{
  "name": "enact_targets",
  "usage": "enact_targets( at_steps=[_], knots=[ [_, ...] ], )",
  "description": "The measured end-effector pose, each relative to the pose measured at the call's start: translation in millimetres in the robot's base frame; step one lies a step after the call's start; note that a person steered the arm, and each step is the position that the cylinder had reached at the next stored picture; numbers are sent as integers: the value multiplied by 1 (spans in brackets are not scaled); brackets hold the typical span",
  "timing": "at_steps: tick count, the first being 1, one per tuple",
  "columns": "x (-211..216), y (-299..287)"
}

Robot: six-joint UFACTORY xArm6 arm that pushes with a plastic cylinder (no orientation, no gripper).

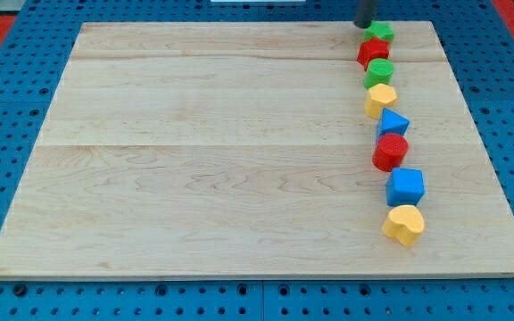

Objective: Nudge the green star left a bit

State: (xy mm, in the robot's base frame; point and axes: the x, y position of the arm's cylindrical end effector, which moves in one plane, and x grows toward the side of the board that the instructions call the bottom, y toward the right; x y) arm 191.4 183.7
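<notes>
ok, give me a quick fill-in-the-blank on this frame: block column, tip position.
1. The green star sits at the ___ end of the column of blocks.
2. My tip is just to the view's ___ of the green star.
3. The column holds ___ blocks in all.
4. The block at the bottom end, a yellow heart, lies just below a ___ cube.

Missing words: top; left; eight; blue

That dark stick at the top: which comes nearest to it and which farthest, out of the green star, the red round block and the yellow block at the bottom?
Measured from my tip:
1. Green star, just to its right at the view's top.
2. Red cylinder, midway down the line.
3. Yellow heart, the line's bottom end.
</notes>
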Motion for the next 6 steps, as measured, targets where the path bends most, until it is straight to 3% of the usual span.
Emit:
enact_targets(
  at_steps=[1,3,4,6],
  knots=[
    [0,-5],
    [20,72],
    [30,10],
    [53,13]
  ],
)
